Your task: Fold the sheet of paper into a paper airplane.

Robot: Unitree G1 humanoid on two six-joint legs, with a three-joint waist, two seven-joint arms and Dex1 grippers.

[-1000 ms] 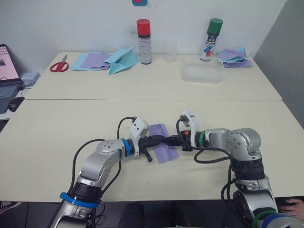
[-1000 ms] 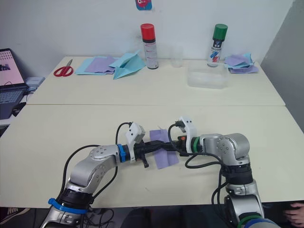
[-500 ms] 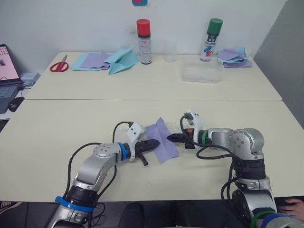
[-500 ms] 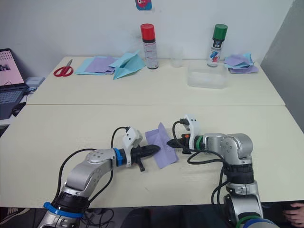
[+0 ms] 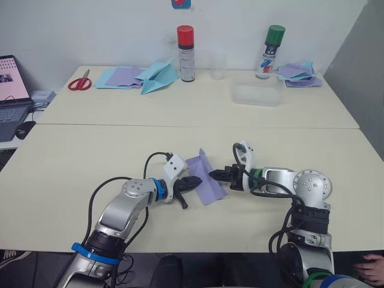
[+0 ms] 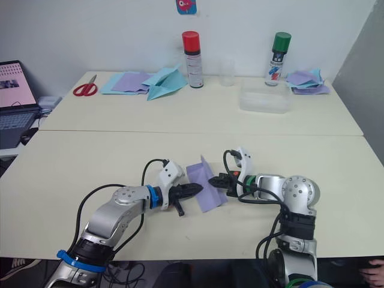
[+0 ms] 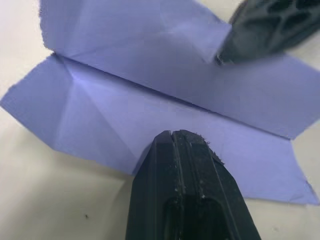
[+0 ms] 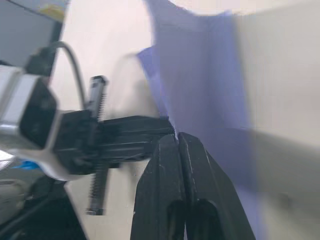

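Both closed grippers, left gripper [image 5: 196,180] and right gripper [image 5: 213,174], backed toward sheet of paper [image 5: 205,183] edges, one flap standing, fold incomplete.

The near left edge of the sheet of paper [image 5: 205,178] is covered by the left gripper [image 5: 196,179], so contact there cannot be judged. At the left edge a laptop [image 5: 12,90] is cut off by the picture. The label on the green-capped can [image 5: 270,51] is too small to be read. A blue object [image 5: 180,3] on the far wall is cut off.
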